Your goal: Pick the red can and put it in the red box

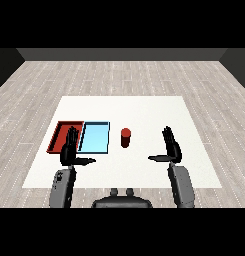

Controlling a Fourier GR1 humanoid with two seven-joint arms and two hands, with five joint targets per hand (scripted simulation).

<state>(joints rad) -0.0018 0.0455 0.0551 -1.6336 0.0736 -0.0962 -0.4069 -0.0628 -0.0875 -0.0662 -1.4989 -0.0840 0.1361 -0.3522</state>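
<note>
Red can (125,137) is seen upright on the white worktop (144,107), just right of the light blue tray (94,137) beside the red tray (58,135). Left robot hand (69,150) and right robot hand (170,146) are held spread, fingers straight, nothing grasped.

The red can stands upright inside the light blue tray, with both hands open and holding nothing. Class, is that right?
Not quite. The head view shows the red can upright on the white table, just right of the light blue tray, not inside it. The rest holds: the left hand and right hand are open and hold nothing.
</note>
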